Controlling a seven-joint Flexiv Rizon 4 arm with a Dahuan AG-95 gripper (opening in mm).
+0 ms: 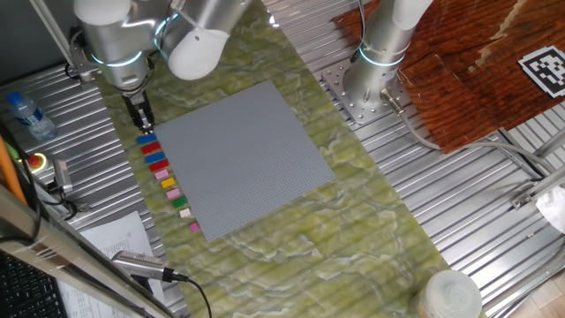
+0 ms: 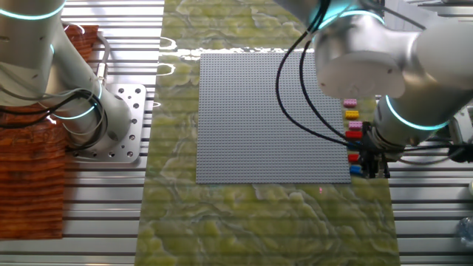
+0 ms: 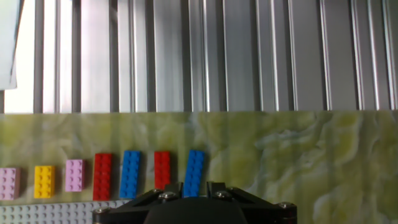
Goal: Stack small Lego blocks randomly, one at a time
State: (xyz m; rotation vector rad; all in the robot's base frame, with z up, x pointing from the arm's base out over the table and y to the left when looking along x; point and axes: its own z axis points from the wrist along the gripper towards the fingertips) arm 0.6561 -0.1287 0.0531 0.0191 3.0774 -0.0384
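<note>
Several small Lego blocks lie in a row on the green mat along the edge of the grey baseplate [image 1: 238, 159]; they also show in the other fixed view [image 2: 353, 125]. In the hand view the row reads pink [image 3: 9, 183], yellow [image 3: 44, 181], pink [image 3: 75, 175], red [image 3: 102, 176], blue [image 3: 130, 173], red [image 3: 162, 169] and a slightly tilted blue block [image 3: 194, 163]. My gripper [image 1: 142, 122] is at the end of the row, just above that tilted blue block [image 1: 146, 139]. Its two fingers stand slightly apart above the block's near end [image 3: 194, 185]. It holds nothing.
The ribbed metal table top [image 3: 249, 56] lies beyond the mat. A second arm's base [image 1: 375, 84] stands at the far side of the baseplate. A water bottle [image 1: 26, 115], papers [image 1: 115, 238] and a red button [image 1: 37, 162] are near the row.
</note>
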